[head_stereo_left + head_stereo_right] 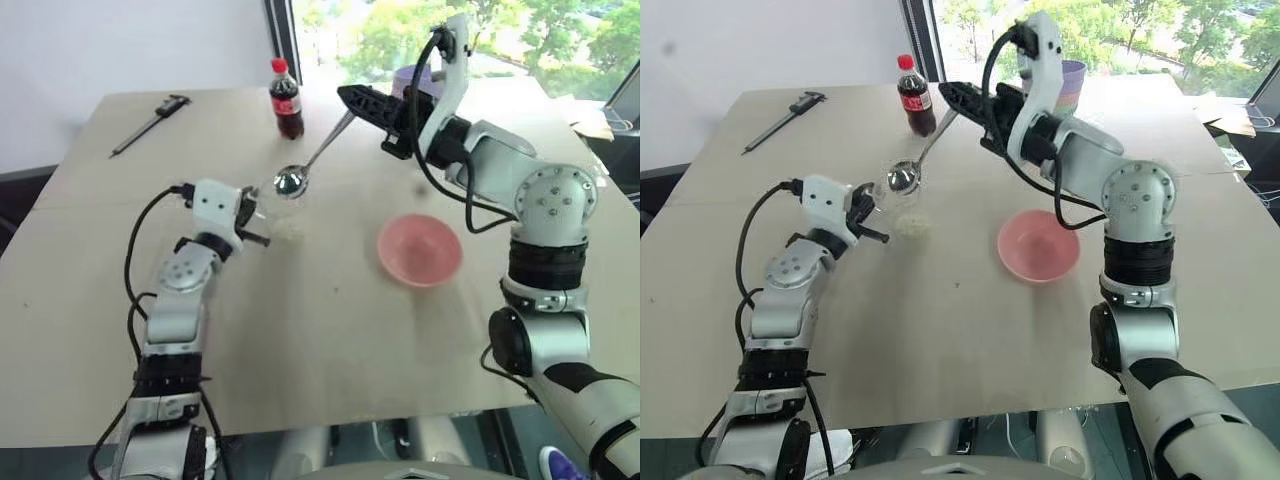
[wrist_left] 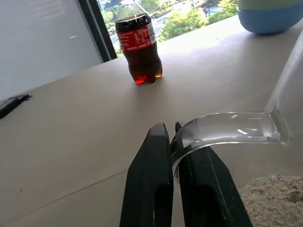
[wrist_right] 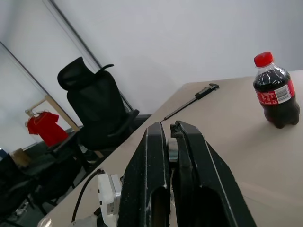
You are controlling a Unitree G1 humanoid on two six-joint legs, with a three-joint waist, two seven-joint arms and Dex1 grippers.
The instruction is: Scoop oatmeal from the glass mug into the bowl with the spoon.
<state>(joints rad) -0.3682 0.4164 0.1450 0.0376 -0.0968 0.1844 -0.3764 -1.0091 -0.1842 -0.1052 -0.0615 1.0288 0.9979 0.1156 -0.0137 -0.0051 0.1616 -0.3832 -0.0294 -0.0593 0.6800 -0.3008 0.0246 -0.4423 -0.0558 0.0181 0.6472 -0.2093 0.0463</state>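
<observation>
Gripping the mug handle, left fingers clamp shut; right fingers clamp the spoon above the mug, bowl well right.

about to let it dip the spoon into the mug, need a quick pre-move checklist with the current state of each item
1. Left gripper holding the glass mug: ok, its fingers are shut on the mug's handle.
2. Right gripper holding the spoon: ok, handle clamped, shiny end hanging over the mug.
3. Oatmeal in the mug: ok, pale flakes show at the bottom.
4. Spoon loaded: not ok, nothing shows in it yet.
5. Bowl ready: ok, it sits upright and empty to the robot's right of the mug.
6. Cola bottle clear of the spoon's path: ok, it stands behind the mug.
</observation>
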